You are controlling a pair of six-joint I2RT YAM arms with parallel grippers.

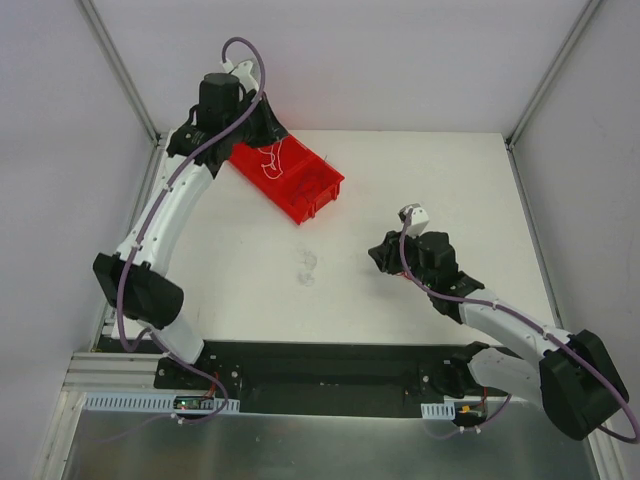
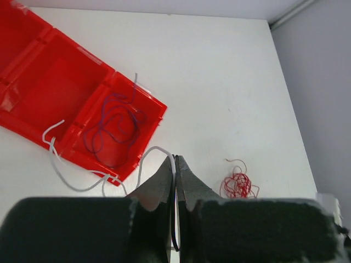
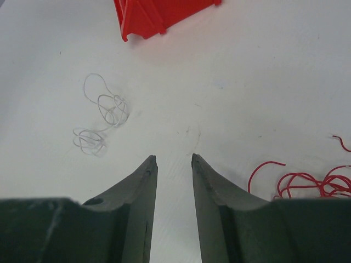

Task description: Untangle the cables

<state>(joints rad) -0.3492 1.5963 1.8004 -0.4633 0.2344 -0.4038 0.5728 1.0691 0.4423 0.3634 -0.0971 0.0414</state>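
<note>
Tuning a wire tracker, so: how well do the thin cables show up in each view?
Top external: whitish tangle is only a faint smudge on the white table. Left wrist: red tangle is crisp against the white. Right wrist: whitish tangle is sharp but low-contrast.

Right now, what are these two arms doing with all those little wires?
It's an untangling job. The left end effector is pinched shut on a white cable trailing by the red bin, where a bluish cable lies in one compartment. The right end effector is open above the table, between a loose pale cable and a red cable bundle.
</note>
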